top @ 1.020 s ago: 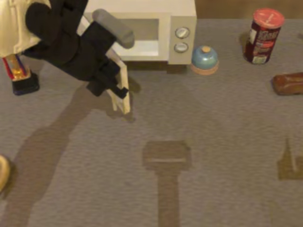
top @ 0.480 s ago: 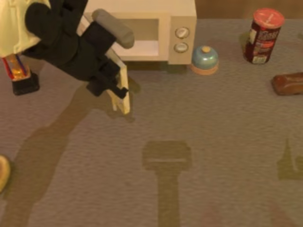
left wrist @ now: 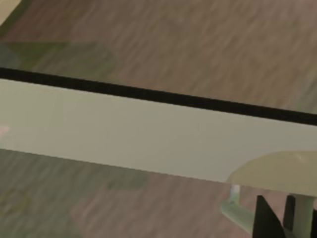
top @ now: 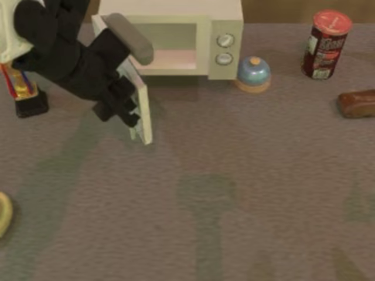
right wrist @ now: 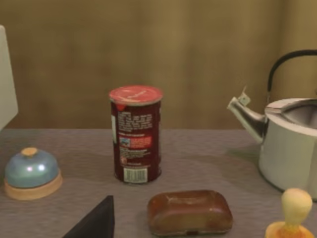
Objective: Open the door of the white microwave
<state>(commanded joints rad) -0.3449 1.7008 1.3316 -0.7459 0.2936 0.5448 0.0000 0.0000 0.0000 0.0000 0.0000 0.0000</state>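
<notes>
The white microwave stands at the back of the table, its pale cavity showing. Its door is swung out toward the front, hinged at the microwave's left side. My left gripper is against the door's free end, shut on its edge. In the left wrist view the door fills the frame as a pale band, and the dark fingertips close around a thin pale handle bar. My right gripper shows only as a dark wedge in its own wrist view, off to the table's right.
A blue bell sits just right of the microwave, with a red can and a brown bar farther right. A trophy stands at the left. A white kettle appears in the right wrist view.
The door has swung a little farther open, its free end moving left. My left gripper moved left and slightly toward the front with it.
</notes>
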